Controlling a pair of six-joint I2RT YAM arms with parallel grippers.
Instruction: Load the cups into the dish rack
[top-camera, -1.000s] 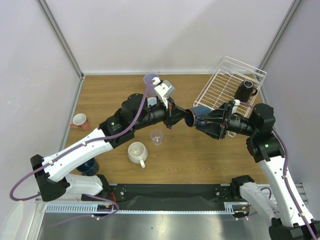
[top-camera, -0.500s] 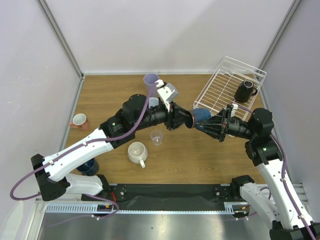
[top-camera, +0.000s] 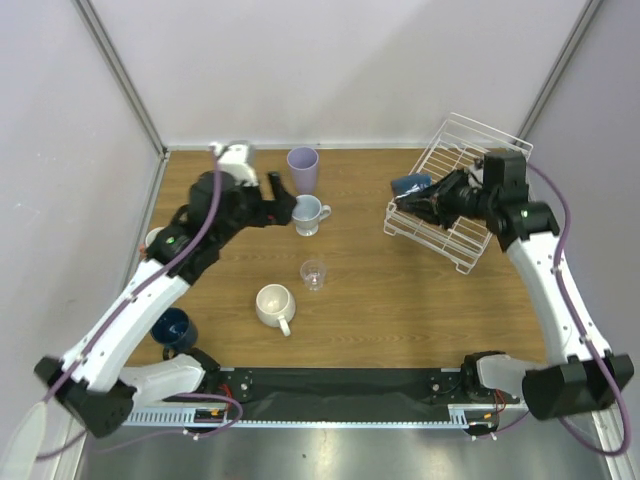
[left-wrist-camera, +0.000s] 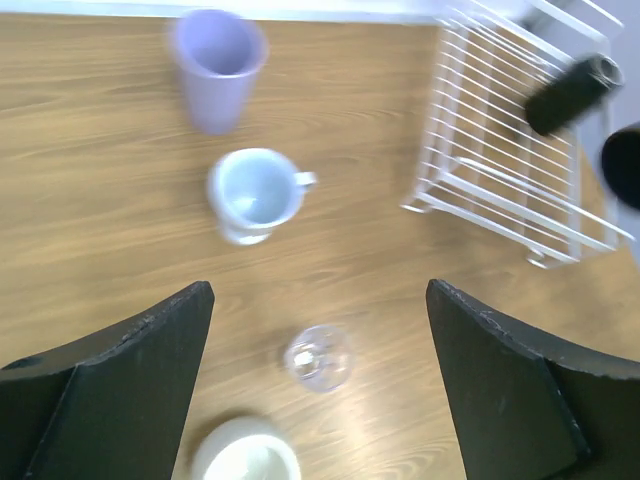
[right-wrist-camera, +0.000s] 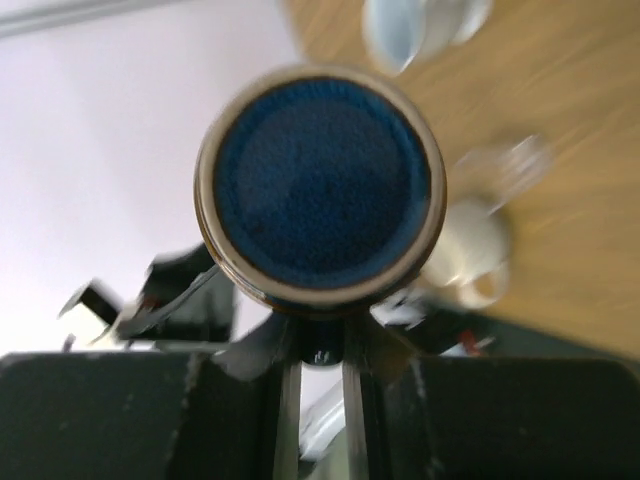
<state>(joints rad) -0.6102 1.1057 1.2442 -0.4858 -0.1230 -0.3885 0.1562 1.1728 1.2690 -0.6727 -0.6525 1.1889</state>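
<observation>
My right gripper (top-camera: 428, 196) is shut on a navy cup (top-camera: 409, 186) and holds it on its side over the left part of the white wire dish rack (top-camera: 452, 232). In the right wrist view the cup's blue inside (right-wrist-camera: 322, 180) faces the camera, and the jaws (right-wrist-camera: 322, 345) pinch its lower edge. My left gripper (top-camera: 281, 198) hangs open and empty beside the pale blue-white mug (top-camera: 309, 213). The lavender tumbler (top-camera: 303, 167), clear glass (top-camera: 314, 274) and cream mug (top-camera: 273, 304) stand on the table. The left wrist view shows the glass (left-wrist-camera: 319, 357) below the open gripper (left-wrist-camera: 318, 300).
A second navy cup (top-camera: 174, 328) stands near the left arm's base. A terracotta cup (top-camera: 157, 240) sits at the left edge, partly behind the left arm. Grey walls close in the table on three sides. The rack (left-wrist-camera: 500, 150) lies at the far right.
The navy cup passed from my left gripper to my right. The left gripper opened and drew back to the left. The right arm carried the cup toward the back, over the rack.
</observation>
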